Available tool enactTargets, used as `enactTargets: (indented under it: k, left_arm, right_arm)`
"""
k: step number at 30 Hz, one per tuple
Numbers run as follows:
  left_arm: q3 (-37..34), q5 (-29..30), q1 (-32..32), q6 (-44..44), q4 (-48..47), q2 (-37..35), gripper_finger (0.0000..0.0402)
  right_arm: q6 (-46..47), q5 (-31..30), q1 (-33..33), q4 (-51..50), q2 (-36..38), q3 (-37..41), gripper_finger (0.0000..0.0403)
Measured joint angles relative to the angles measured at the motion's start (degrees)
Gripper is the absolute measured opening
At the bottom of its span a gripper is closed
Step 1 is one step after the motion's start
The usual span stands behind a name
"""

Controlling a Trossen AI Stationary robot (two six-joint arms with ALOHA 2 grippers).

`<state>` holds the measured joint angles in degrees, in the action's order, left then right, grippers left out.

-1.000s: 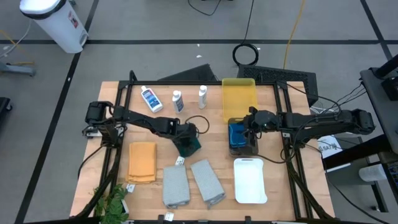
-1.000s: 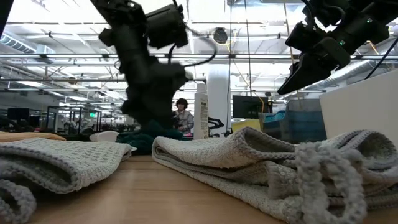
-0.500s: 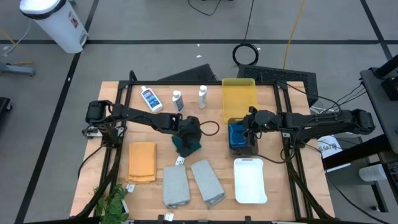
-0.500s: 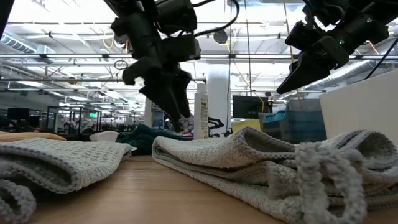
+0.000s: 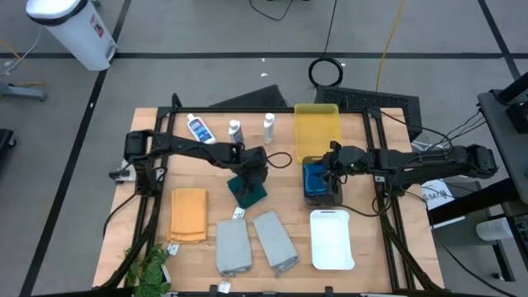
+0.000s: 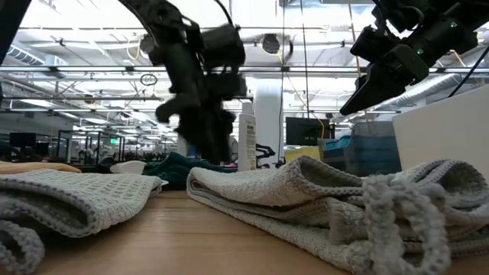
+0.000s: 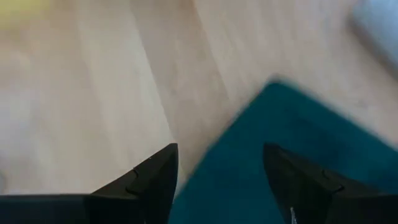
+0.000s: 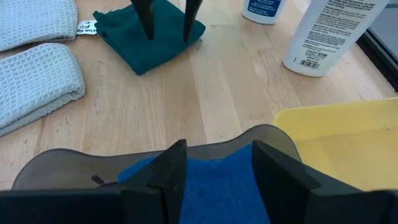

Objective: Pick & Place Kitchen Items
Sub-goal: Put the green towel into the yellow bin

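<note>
The dark green cloth [image 5: 250,195] lies flat on the table's middle; it also shows in the right wrist view [image 8: 142,55]. My left gripper [image 5: 252,171] is open and points down over the cloth's far part [image 7: 298,130]. My right gripper [image 5: 325,173] is open above the blue sponges [image 8: 211,186] in the dark grey tray [image 5: 318,200], one finger on each side of the top sponge, apart from it. Three white bottles [image 5: 234,132] stand at the far left. The orange towel [image 5: 188,214] and two grey towels [image 5: 252,244] lie near the front edge. My left gripper's open fingertips [image 8: 150,31] stand at the green cloth's far part, coming from above and pointing down. I cannot tell whether they touch the cloth.
A yellow tray [image 5: 318,130] lies beyond the dark grey tray and a white tray [image 5: 332,239] lies nearer than it. A plant [image 5: 147,268] stands at the near left corner. Bare wood shows between the cloth and the trays.
My left gripper has shifted a little toward the table's far right. The cloth, bunched under the gripper a second ago, now lies flatter in the same place. My right arm has kept still.
</note>
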<state>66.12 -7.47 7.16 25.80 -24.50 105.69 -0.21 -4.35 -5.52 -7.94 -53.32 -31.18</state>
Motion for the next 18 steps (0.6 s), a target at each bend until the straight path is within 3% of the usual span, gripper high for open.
enactTargets:
  k: [8, 18]
  left_arm:
    - [0.2, -1.0, 1.3, -1.5, 0.3, 5.6, 0.0239]
    - [0.2, -1.0, 4.0, -32.9, -0.9, 5.8, 0.0239]
  right_arm:
    - [0.0, 0.0, 0.0, 0.0, 0.0, 0.0, 0.016]
    - [0.0, 0.0, 0.0, -0.3, 0.0, 0.0, 0.016]
